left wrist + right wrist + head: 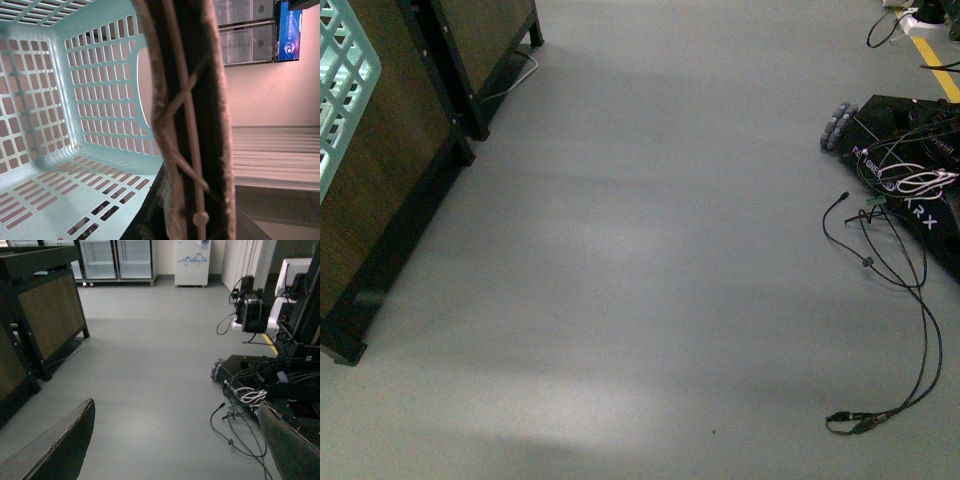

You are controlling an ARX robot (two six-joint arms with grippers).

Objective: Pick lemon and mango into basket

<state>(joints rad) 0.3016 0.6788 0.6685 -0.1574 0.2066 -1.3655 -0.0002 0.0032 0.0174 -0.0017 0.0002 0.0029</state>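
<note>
A bare grey floor (640, 250) fills the front view. Along its left edge stand wood-panelled counters (380, 180) on black frames. At the right lies a black wheeled machine base (910, 150) with loose black cables (910, 330) trailing from it over the floor, and a yellow line (935, 65) is painted on the floor behind it. At the far wall, in the right wrist view, are glass-door fridges (117, 260) and a white cabinet (192, 262).

A corner of the light teal basket (340, 90) shows at the upper left of the front view, in front of the counters and off the floor. The left wrist view looks straight into the basket, at its slotted walls, slotted base and one oval hand-hole. The left gripper's grey-brown ribbed finger (192, 100) crosses close in front of that camera. Dark shapes sit on either side of the finger's near end, but it cannot be told whether the left gripper (192, 220) is clamped on the basket.

The right gripper (172, 455) hangs over the floor with its two dark fingers (55, 450) spread wide apart. It holds nothing and touches nothing.
</note>
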